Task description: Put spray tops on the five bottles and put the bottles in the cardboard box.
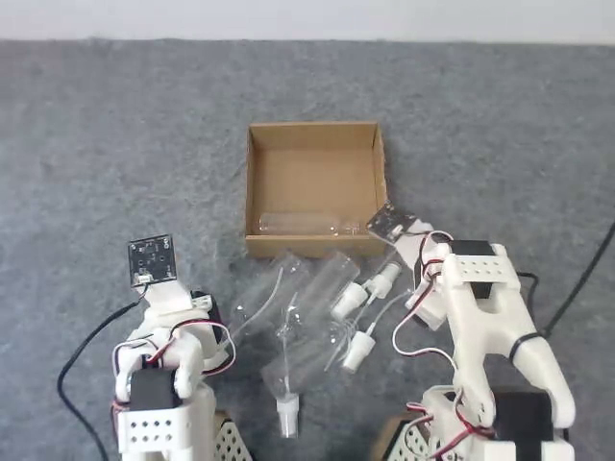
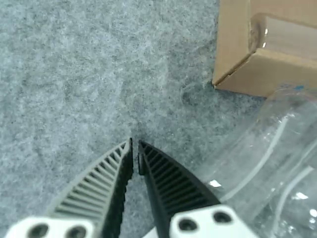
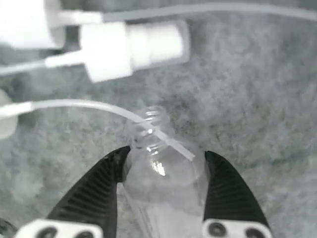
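Observation:
The cardboard box stands open at the middle of the carpet, with one clear bottle lying inside along its near wall. Several clear bottles and white spray tops lie jumbled in front of it. My right gripper is shut on a topless clear bottle just below its neck; a thin dip tube lies across its mouth and a spray top rests beyond. My left gripper is shut and holds nothing, low over bare carpet near the box corner.
Grey carpet covers the whole table. One spray top lies apart near the front, between the two arm bases. The left arm stands front left, the right arm front right. A black cable runs off at the right edge.

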Robot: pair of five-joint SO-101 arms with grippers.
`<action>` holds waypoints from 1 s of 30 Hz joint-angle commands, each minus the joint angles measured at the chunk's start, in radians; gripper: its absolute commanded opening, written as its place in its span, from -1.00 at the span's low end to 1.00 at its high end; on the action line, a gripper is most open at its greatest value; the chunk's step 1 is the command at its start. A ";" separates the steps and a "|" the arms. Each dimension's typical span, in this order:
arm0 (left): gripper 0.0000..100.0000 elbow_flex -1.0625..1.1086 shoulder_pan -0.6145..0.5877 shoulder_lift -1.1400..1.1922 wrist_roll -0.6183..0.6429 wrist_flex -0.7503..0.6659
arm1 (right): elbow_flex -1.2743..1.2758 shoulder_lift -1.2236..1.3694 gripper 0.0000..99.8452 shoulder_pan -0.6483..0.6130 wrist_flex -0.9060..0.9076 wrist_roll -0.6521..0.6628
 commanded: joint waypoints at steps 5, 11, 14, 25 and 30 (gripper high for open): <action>-0.97 -0.013 0.000 -0.015 -0.005 0.005 | -0.012 -0.021 -0.68 0.012 -0.005 -0.184; -0.97 -0.013 0.000 -0.015 -0.005 0.005 | -0.006 -0.022 -0.39 0.013 -0.005 -0.178; -0.97 -0.013 0.000 -0.015 -0.005 0.005 | -0.006 -0.022 -0.39 0.008 -0.005 -0.081; -0.97 -0.013 0.000 -0.015 -0.005 0.005 | -0.012 -0.022 -0.39 0.071 -0.007 0.229; -0.97 -0.013 0.000 -0.015 -0.005 0.005 | -0.012 -0.022 -0.39 0.142 -0.007 0.387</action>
